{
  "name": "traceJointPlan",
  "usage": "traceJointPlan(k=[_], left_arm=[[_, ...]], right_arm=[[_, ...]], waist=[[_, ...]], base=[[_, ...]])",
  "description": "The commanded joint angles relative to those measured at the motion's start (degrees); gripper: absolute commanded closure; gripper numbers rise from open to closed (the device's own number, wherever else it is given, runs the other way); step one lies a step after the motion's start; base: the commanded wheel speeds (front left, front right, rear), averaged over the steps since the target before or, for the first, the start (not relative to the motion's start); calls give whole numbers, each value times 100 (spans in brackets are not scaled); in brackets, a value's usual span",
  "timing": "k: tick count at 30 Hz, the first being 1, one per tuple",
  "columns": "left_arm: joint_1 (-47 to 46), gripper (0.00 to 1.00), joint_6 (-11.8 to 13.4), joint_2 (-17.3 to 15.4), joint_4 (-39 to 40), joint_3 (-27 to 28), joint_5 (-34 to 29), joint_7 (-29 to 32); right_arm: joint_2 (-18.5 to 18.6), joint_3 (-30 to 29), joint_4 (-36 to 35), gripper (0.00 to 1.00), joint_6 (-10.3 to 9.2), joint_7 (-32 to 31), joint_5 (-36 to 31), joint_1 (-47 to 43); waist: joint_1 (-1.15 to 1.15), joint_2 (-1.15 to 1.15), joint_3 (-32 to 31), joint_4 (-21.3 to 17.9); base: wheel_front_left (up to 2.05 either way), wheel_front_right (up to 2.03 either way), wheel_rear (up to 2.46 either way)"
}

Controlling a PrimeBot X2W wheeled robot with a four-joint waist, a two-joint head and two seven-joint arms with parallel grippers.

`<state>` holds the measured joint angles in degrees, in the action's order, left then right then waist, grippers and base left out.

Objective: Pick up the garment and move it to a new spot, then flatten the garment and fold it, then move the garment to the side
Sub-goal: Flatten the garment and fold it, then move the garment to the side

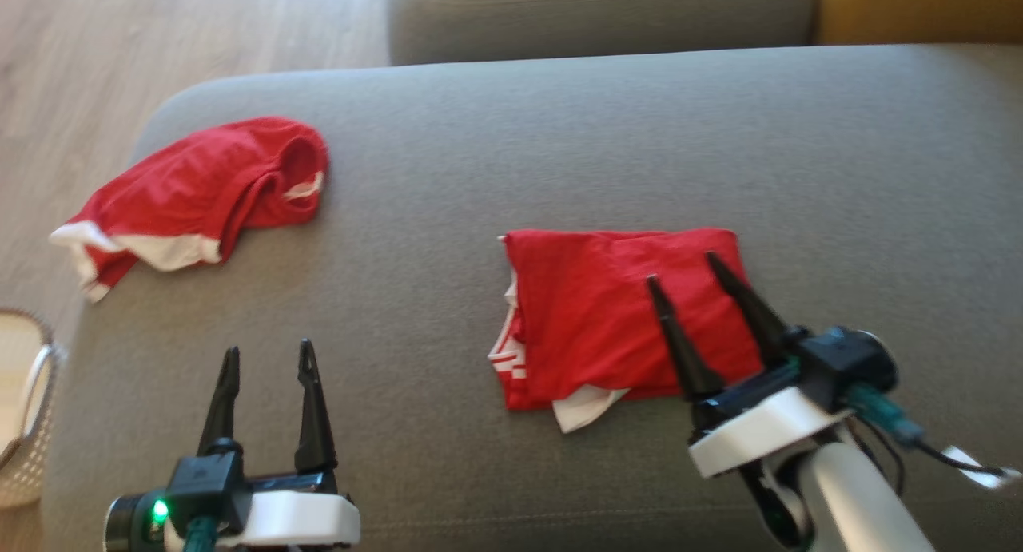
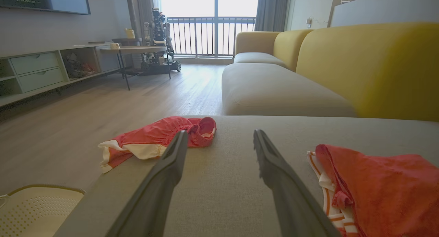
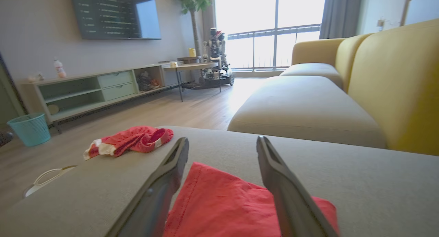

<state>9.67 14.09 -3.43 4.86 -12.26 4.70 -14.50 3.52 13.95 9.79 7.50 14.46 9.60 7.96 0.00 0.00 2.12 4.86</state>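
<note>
A folded red garment (image 1: 615,312) with white trim lies flat on the grey sofa seat (image 1: 559,137), right of centre. My right gripper (image 1: 682,266) hangs open just above its right half, fingers apart with nothing between them; the right wrist view has the red cloth (image 3: 219,202) under and between those fingers (image 3: 274,175). My left gripper (image 1: 268,352) stands open over bare cushion at the lower left. In the left wrist view the folded garment (image 2: 377,189) lies to the right of my open fingers (image 2: 171,161).
A second red and white garment (image 1: 200,192) lies crumpled at the seat's far left corner, partly over the edge. A pale perforated basket (image 1: 24,408) stands on the wooden floor at the left. Yellow backrests (image 2: 370,62) rise to the right of the seat.
</note>
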Motion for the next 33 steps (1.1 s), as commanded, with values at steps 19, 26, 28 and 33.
traceJointPlan(k=[19,26,28,33], left_arm=[[596,0,-554,37,491,549,-299,-50],[632,0,-655,40,365,507,-370,-50],[622,0,-653,41,353,479,-379,-50],[592,0,-637,44,329,422,-392,-50]], right_arm=[[-64,-576,-575,5,-1,53,-479,-1046],[-64,-722,-586,0,-1,53,-461,-1090],[-64,-752,-574,0,-1,53,-451,-1082],[-64,-810,-560,0,-1,53,-444,-1077]], waist=[[0,0,-406,-598],[0,0,-409,-586],[0,0,-403,-576],[0,0,-392,-546]], base=[[0,0,0],[0,0,0],[0,0,0],[0,0,0]])
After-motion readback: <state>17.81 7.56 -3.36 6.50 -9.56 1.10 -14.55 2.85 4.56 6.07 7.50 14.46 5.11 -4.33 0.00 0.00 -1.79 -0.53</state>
